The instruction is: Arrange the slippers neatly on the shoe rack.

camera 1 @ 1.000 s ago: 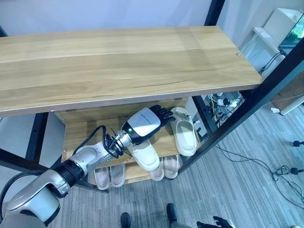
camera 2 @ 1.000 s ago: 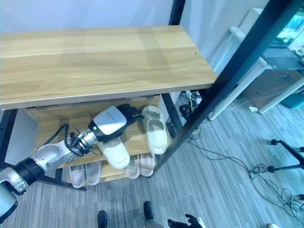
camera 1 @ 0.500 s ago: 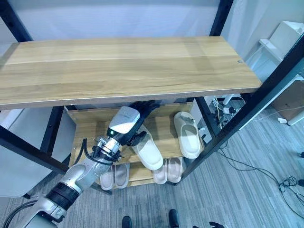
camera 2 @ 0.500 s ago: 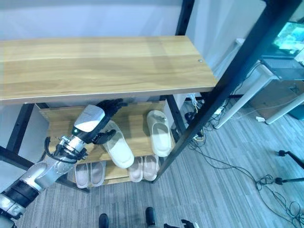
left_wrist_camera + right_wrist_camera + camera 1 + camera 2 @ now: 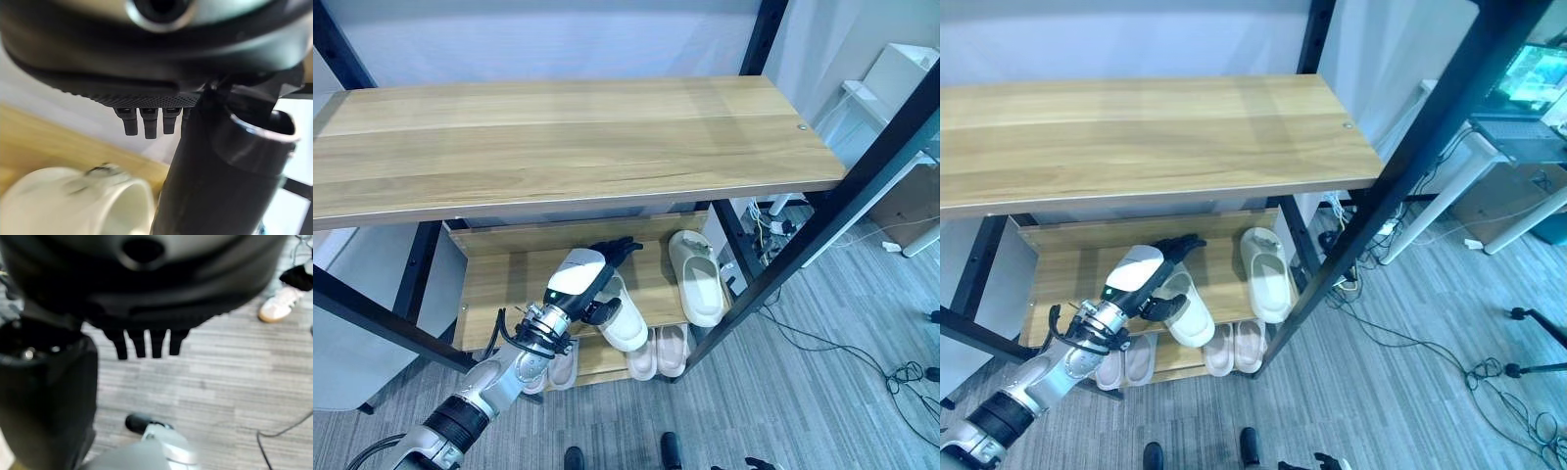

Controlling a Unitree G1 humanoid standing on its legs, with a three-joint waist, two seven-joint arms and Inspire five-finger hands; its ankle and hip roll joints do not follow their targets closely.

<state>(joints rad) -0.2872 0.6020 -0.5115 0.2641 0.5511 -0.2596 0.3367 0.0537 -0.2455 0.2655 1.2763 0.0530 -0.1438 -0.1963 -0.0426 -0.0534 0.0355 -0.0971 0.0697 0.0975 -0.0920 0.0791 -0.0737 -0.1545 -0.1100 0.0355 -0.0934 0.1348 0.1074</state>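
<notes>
- Your left hand (image 5: pixel 590 277) reaches under the top board of the rack (image 5: pixel 558 137) to the middle shelf (image 5: pixel 499 284).
- It lies on the left slipper (image 5: pixel 622 321): the fingers (image 5: pixel 619 249) stretch out almost straight toward the far side, and the thumb (image 5: pixel 599 311) reaches across the slipper's left edge. I cannot tell whether the thumb really pinches it; the hand looks spread and resting, not closed round it.
- In the left wrist view you see the fingertips (image 5: pixel 146 128) straight in a row, with the cream slipper (image 5: pixel 73 200) just beyond the hand.
- This slipper stands at an angle on the shelf, its near end over the front edge.
- The right slipper (image 5: pixel 696 278) lies apart from it on the same shelf, close to the right post, nearly straight front to back.
- On the bottom shelf you see two more pairs: one pair (image 5: pixel 658 351) below the slippers and one pair (image 5: pixel 550 364) partly hidden behind your left arm.
- Your right hand (image 5: pixel 146 308) hangs over the grey floor (image 5: pixel 220 382), its fingers (image 5: pixel 146 343) straight and holding nothing.
- A shoe (image 5: pixel 278 305) of a person stands on the floor beyond it.
</notes>
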